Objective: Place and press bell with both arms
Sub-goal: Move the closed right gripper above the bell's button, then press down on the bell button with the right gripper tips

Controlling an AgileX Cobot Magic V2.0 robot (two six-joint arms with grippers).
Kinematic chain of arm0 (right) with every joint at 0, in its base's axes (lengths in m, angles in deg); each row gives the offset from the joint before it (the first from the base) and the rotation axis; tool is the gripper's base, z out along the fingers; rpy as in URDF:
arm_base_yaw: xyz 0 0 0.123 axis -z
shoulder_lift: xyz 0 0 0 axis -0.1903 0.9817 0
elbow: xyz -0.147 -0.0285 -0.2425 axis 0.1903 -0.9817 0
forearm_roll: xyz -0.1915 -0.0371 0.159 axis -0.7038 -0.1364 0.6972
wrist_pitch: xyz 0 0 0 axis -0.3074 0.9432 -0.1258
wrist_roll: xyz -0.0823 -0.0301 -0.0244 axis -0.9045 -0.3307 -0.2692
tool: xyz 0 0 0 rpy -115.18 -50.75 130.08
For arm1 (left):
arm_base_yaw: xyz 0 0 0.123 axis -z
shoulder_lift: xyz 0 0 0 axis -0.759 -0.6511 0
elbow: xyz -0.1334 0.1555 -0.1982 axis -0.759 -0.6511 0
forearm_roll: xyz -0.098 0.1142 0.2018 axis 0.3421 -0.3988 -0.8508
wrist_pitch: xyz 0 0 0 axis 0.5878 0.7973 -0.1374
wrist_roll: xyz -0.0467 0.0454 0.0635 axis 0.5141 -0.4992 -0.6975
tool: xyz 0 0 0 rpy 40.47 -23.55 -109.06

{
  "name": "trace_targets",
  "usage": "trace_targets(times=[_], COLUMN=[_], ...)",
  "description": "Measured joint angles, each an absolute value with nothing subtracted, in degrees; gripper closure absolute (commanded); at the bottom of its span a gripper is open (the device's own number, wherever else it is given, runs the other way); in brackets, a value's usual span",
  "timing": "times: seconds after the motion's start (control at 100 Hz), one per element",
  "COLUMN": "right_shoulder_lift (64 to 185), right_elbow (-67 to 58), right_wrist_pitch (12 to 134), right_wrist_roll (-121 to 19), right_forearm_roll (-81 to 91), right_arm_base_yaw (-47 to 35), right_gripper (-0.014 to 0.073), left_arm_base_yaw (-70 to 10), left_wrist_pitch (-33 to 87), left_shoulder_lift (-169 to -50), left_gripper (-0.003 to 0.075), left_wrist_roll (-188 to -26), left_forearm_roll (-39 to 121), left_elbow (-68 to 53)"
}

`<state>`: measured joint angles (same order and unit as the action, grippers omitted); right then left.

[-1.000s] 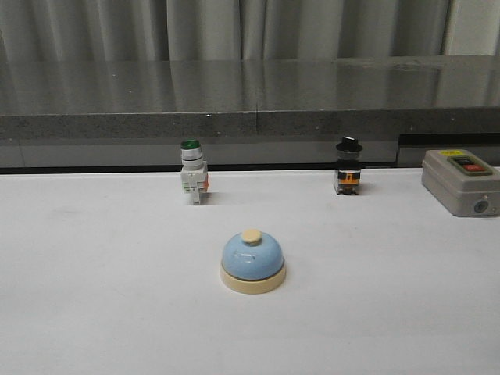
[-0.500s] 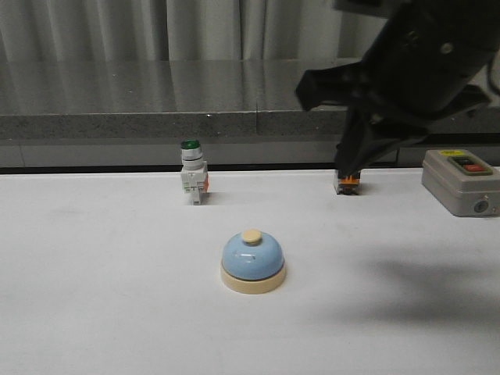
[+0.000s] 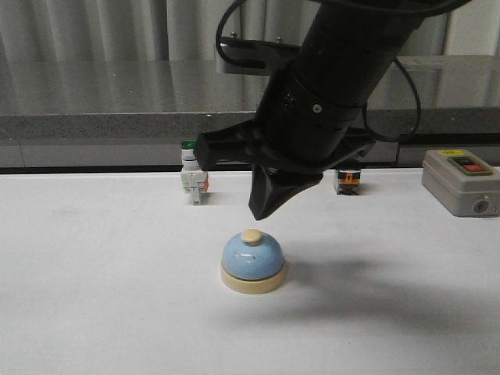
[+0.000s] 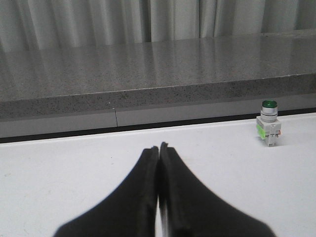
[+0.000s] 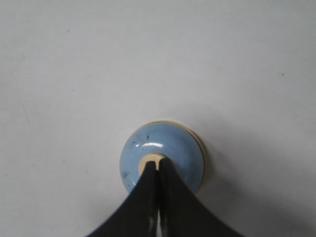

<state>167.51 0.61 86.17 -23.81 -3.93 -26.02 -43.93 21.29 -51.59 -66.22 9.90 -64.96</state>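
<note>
The bell [image 3: 251, 262] has a light-blue dome, a cream base and a cream knob [image 3: 251, 236]; it stands on the white table near the middle. My right arm [image 3: 328, 86] reaches in from the upper right. Its gripper [image 3: 260, 214] is shut and empty, tip pointing down just above the knob, a small gap showing. In the right wrist view the shut gripper [image 5: 157, 164] lies over the knob of the bell [image 5: 170, 148]. My left gripper [image 4: 159, 147] is shut and empty, well above the table, and does not show in the front view.
A green-capped white push-button switch [image 3: 192, 173] stands behind the bell to the left, also in the left wrist view [image 4: 269, 123]. A small black and orange switch [image 3: 347, 180] is partly behind my right arm. A grey box with a red button [image 3: 462, 181] sits far right. A grey ledge [image 3: 117, 121] runs along the back.
My right arm came into view from the upper right and swung left and down until its shut tip hangs over the bell's knob. The bell has not moved.
</note>
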Motion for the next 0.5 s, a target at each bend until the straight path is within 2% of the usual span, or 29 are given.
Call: trace_targets(times=[0.5], right_shoulder_lift=[171.1], right_elbow=[1.3], right_wrist_pitch=[86.2], right_wrist_roll=[-23.8], right_forearm_roll=[-3.9], right_arm_base_yaw=[-26.3], right_gripper=[0.0654], left_arm_base_yaw=[-43.9], left_wrist_pitch=[21.2], left_shoulder_lift=[-51.6], left_gripper=[0.0739], left_wrist_roll=[-66.2], left_forearm_roll=[9.9], left_elbow=[-65.0])
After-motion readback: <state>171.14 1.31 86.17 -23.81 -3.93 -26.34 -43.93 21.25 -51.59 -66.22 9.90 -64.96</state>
